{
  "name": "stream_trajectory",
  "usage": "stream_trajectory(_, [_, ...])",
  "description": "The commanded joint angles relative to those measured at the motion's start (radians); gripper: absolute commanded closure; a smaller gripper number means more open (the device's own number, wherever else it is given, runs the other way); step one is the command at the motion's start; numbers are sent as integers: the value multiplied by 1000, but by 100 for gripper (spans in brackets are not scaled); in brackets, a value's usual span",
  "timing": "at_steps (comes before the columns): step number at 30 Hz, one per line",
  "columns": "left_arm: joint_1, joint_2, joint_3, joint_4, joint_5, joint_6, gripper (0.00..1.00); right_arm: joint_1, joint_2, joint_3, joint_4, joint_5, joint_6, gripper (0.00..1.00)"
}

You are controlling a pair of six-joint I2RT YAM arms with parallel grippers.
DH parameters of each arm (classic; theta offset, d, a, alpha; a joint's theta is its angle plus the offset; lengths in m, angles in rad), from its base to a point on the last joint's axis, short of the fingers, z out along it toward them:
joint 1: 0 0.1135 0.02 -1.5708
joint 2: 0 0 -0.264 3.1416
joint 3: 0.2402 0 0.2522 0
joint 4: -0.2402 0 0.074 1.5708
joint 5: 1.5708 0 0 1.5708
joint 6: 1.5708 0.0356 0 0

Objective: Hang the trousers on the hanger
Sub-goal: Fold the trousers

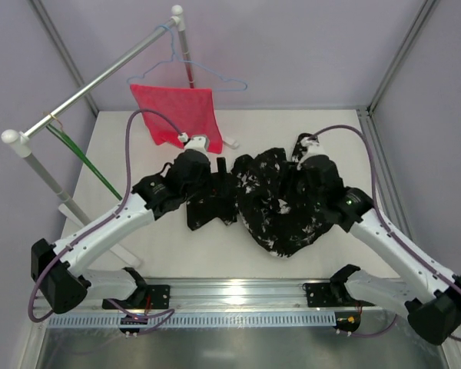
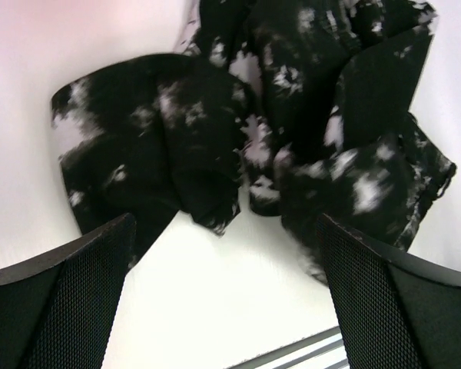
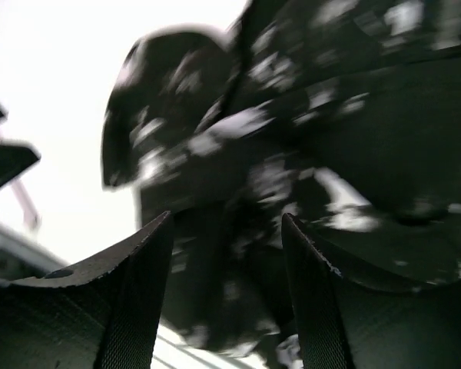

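Note:
The trousers (image 1: 270, 201), black with white splotches, lie crumpled on the white table between my two arms. My left gripper (image 1: 213, 184) hovers at their left edge. In the left wrist view its fingers (image 2: 77, 292) stand wide apart over bare table, open, with the trousers (image 2: 292, 131) just ahead and nothing between them. My right gripper (image 1: 296, 201) is well above the heap. In the blurred right wrist view it (image 3: 227, 223) is open, and the trousers (image 3: 292, 138) fill the space beyond the jaws. The green hanger (image 1: 83, 164) hangs from the rail at the left.
A white clothes rail (image 1: 100, 77) crosses the back left on posts. A pale blue wire hanger (image 1: 207, 73) carrying a red mesh cloth (image 1: 177, 114) hangs from it. The metal rail (image 1: 238, 292) with both arm bases runs along the near edge.

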Motion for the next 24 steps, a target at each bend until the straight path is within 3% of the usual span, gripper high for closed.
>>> stream_trajectory(1, [3,96,117,45,94,77,0,-173,-101,-67,-60,132,27,38])
stream_trajectory(5, [-2,258,290,42,177,120,0,-392,-143,-164,-29,94,-5,38])
stream_trajectory(9, [-11,435,415,-43,179,137,1,-580,-55,-244,40,-106,-44,37])
stream_trajectory(12, [-15,501,402,-32,191,140,2,-686,15,-262,83,-156,-76,36])
stream_trajectory(15, [-17,509,351,70,329,121,3,-763,141,-262,120,-237,-91,28])
stream_trajectory(17, [-17,500,291,142,418,99,8,-778,219,-262,138,-274,-104,27])
stream_trajectory(20, [-17,475,239,178,463,82,37,-780,253,-291,184,-296,-118,27])
stream_trajectory(21, [-17,460,228,180,460,77,53,-780,261,-299,210,-302,-116,27])
stream_trajectory(23, [-17,439,201,174,440,75,66,-780,294,-316,239,-329,-118,30])
stream_trajectory(24, [-16,428,194,167,424,69,77,-780,311,-318,258,-337,-118,34])
